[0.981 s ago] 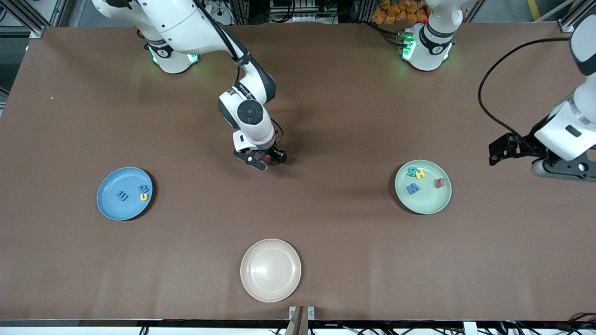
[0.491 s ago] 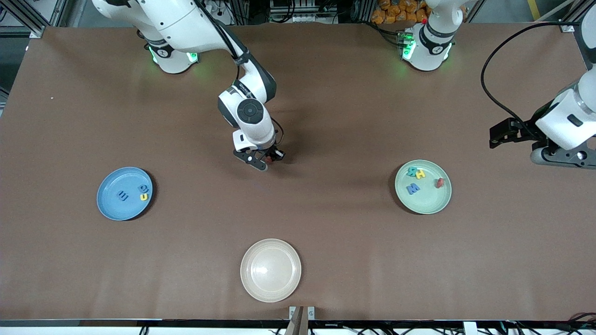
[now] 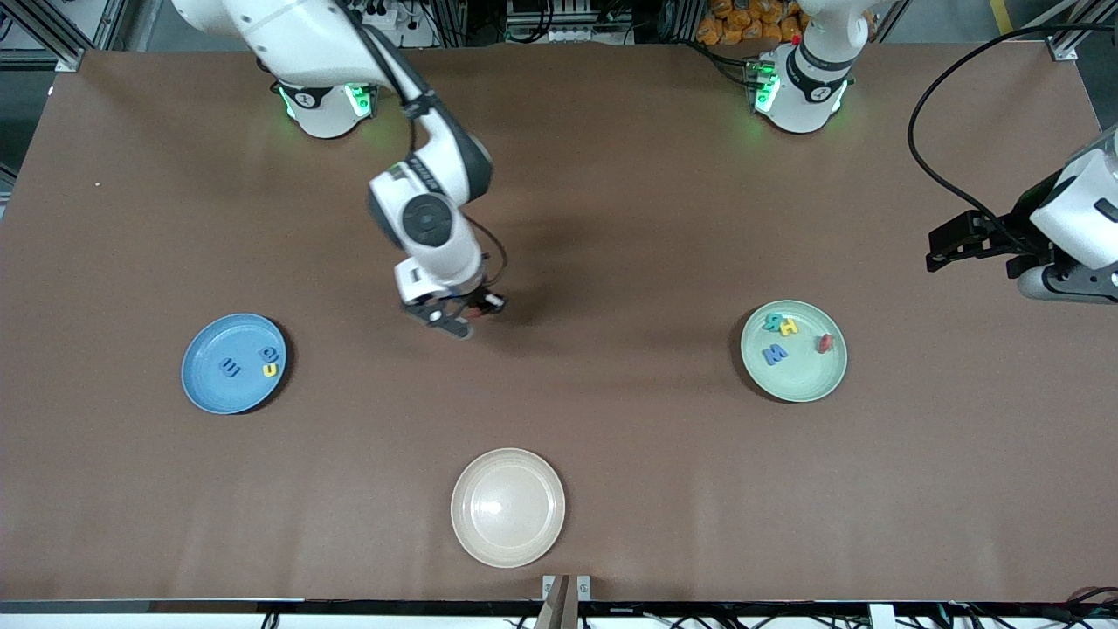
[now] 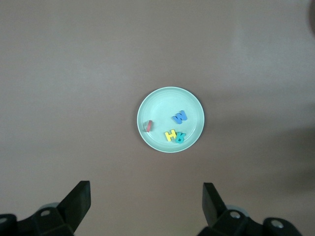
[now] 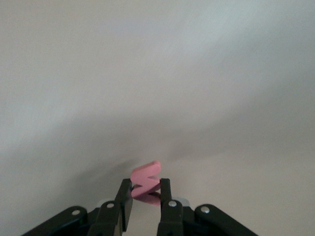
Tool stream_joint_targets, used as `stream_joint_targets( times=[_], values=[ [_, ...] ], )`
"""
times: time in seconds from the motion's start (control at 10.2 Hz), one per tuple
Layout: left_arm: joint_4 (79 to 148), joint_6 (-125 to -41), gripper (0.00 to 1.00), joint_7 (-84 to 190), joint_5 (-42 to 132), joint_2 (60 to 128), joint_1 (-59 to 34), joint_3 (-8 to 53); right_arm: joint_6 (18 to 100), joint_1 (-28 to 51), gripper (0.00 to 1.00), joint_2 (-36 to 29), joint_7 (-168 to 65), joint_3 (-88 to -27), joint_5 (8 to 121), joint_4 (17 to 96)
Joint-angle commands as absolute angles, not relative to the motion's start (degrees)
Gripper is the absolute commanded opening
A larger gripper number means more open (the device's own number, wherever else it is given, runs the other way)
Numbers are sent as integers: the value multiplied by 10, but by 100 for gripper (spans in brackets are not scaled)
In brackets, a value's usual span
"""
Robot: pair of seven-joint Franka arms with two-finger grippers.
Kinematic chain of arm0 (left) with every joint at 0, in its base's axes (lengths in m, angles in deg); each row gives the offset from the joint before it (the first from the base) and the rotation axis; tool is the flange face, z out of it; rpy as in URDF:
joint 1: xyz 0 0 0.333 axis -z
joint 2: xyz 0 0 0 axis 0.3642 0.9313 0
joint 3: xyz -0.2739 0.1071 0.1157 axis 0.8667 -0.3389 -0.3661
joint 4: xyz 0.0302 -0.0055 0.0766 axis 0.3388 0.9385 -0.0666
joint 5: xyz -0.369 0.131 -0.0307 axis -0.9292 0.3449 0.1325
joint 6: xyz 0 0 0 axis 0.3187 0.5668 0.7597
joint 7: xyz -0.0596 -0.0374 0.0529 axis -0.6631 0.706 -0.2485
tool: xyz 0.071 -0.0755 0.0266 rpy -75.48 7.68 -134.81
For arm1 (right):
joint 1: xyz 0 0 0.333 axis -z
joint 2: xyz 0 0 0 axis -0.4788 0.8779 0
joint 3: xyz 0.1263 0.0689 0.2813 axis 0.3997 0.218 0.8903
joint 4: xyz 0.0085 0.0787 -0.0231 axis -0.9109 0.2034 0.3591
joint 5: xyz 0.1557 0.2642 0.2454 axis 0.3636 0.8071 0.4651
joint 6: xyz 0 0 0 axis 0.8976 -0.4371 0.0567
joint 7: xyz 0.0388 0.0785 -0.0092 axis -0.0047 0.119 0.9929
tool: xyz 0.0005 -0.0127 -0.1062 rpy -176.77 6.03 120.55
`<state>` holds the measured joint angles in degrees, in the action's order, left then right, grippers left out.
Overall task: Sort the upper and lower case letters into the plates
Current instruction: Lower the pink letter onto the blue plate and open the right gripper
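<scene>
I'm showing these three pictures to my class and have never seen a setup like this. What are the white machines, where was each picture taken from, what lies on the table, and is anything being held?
The white machines are two robot arms bolted to a brown table, each ending in a two-finger gripper. The wide picture comes from a high camera facing them. The other two come from cameras on the arms' wrists, looking down past the fingers.

Three plates lie on the table: a blue plate with three small letters, a mint green plate with four, and a cream plate with none, nearest the camera.

The right gripper is over the bare table between the blue and green plates, shut on a small pinkish-red letter. The left gripper waits open, high up near the green plate, holding nothing.
</scene>
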<state>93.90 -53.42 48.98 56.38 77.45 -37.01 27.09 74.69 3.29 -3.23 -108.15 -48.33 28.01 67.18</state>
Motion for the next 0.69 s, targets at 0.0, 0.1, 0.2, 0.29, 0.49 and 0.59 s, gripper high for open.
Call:
stream_joint_targets(
  times=[0.0,0.1,0.2,0.29,0.49,0.59],
  values=[
    [948,-525,100,492,556,748,-362,259,688,142,0,-68,-937,-474,278,665],
    [949,-525,100,493,556,742,-353,256,686,178,0,-64,-879,-474,276,658],
    [949,-529,100,491,553,739,-332,238,685,217,0,-65,-813,-477,258,655],
    [949,-529,100,492,551,739,-290,198,682,256,0,-64,-751,-478,220,654],
    [954,-527,100,498,501,727,-256,128,682,317,0,-66,-649,-478,186,655],
    [962,-524,100,500,505,716,-253,126,682,331,0,-67,-600,-491,186,655]
  ],
)
